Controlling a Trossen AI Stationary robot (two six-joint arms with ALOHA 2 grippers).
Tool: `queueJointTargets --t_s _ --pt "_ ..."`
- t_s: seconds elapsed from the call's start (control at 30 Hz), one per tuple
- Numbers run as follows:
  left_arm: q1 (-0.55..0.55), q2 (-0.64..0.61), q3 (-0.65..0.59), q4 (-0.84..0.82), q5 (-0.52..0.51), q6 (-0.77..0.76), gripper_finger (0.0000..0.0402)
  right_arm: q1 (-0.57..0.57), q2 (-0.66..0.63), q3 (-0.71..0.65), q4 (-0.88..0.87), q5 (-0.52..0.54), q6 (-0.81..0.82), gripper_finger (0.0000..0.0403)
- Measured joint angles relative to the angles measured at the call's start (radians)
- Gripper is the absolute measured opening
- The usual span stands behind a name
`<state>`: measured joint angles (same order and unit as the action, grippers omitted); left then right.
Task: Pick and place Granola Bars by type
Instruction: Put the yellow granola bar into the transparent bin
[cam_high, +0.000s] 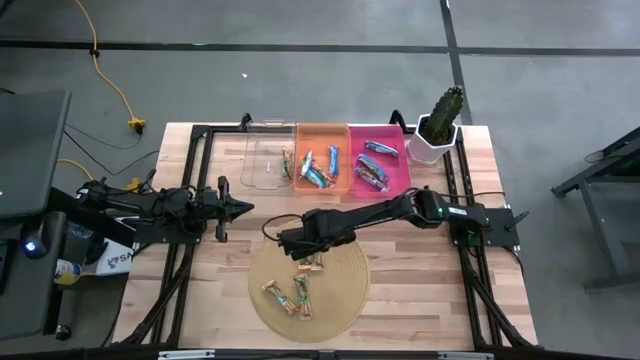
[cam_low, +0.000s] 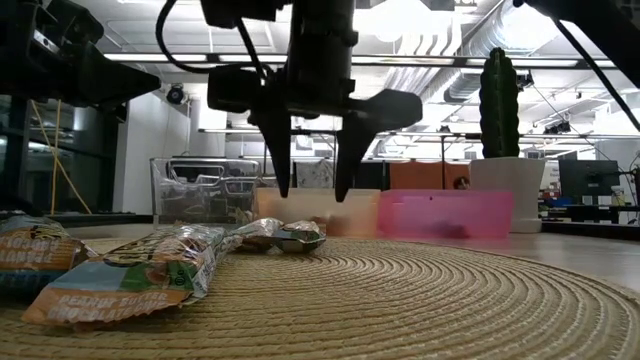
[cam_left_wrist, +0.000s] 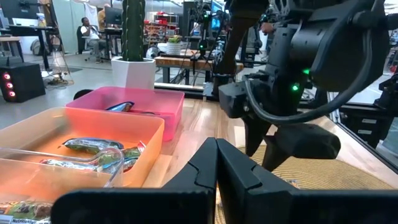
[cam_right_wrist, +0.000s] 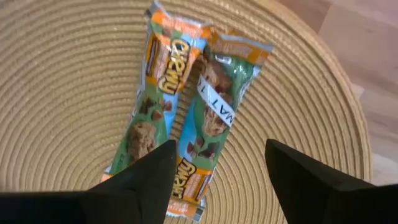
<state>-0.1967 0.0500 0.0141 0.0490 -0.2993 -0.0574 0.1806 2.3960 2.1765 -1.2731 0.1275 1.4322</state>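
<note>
Item: round woven mat (cam_high: 340, 290) on the bench (cam_high: 480, 290), carrying the unsorted bars. Two tan-green bars (cam_right_wrist: 186, 106) lay side by side, touching along their length, near the mat's far edge; two more (cam_high: 290, 295) sat nearer the front. Right pincer (cam_low: 312, 150) hung over the pair, jaws spread wide and empty, fingertips above the wrappers and not yet touching. Left pincer (cam_left_wrist: 216, 171) waited at the bench's left side, fully closed, holding nothing. Already sorted: tan-green bars in the clear bin (cam_high: 255, 160), blue ones in the orange bin (cam_high: 345, 135), dark ones in the pink bin (cam_high: 400, 180); a potted cactus (cam_high: 440, 120) stood beside the pink bin. Handling note, as a judgement: the step in hand looked like a pick of one bar from the touching pair. It would go best with the jaws straddling a single bar across its narrow width and centred on its length, descending straight so the neighbour is not dragged or pinched along; foil may slip.
</note>
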Motion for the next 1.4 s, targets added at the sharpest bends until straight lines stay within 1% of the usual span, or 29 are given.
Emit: queueJointTargets --t_s 0.33,0.63,0.97,1.27,1.4 --pt "0.000 0.000 0.000 0.000 0.000 0.000 0.0001 -0.004 0.023 0.001 0.017 0.012 0.032 0.0229" --pt "0.000 0.000 0.000 0.000 0.000 0.000 0.0001 -0.004 0.063 0.000 0.034 -0.008 0.041 0.0228" --pt "0.000 0.000 0.000 0.000 0.000 0.000 0.0001 -0.024 0.069 0.000 0.028 0.019 0.052 0.0224" --pt "0.000 0.000 0.000 0.000 0.000 0.000 0.0001 -0.031 0.086 0.002 0.071 -0.011 0.093 0.0211" --pt "0.000 0.000 0.000 0.000 0.000 0.000 0.0001 -0.030 0.103 0.003 0.093 -0.057 0.105 0.0209"
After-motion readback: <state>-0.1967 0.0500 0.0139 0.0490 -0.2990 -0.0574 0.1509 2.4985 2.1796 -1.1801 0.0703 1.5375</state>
